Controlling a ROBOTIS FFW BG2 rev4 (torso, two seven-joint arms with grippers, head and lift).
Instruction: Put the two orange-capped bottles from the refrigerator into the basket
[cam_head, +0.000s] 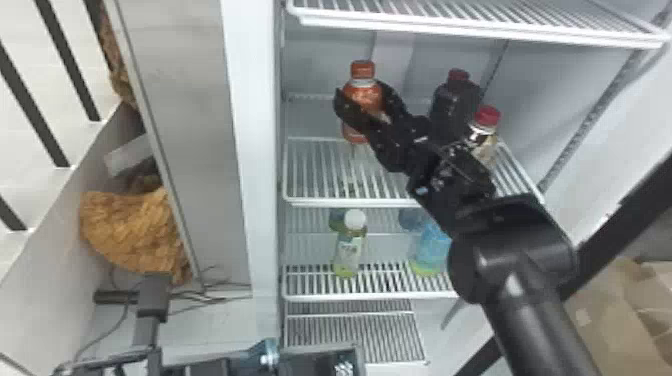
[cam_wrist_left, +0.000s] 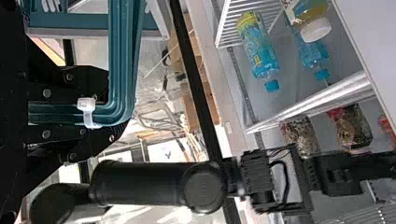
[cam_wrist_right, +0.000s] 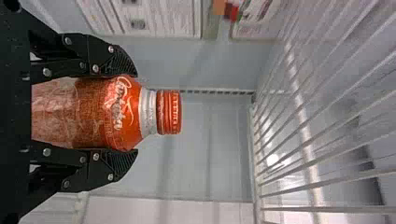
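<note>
One orange-capped bottle (cam_head: 364, 92) is upright in the refrigerator (cam_head: 254, 150), cap towards twelve o'clock. The right jaws, angled in from four o'clock, are closed on both its sides; the left jaws clasp the basket (cam_wrist_left: 123, 60) by its handle.

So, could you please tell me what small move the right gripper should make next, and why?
I would probably lift the orange-capped bottle just slightly, then draw it forward: the right gripper seems to have its fingers against both sides, and the white wire rack above leaves reason to keep the lift low.
</note>
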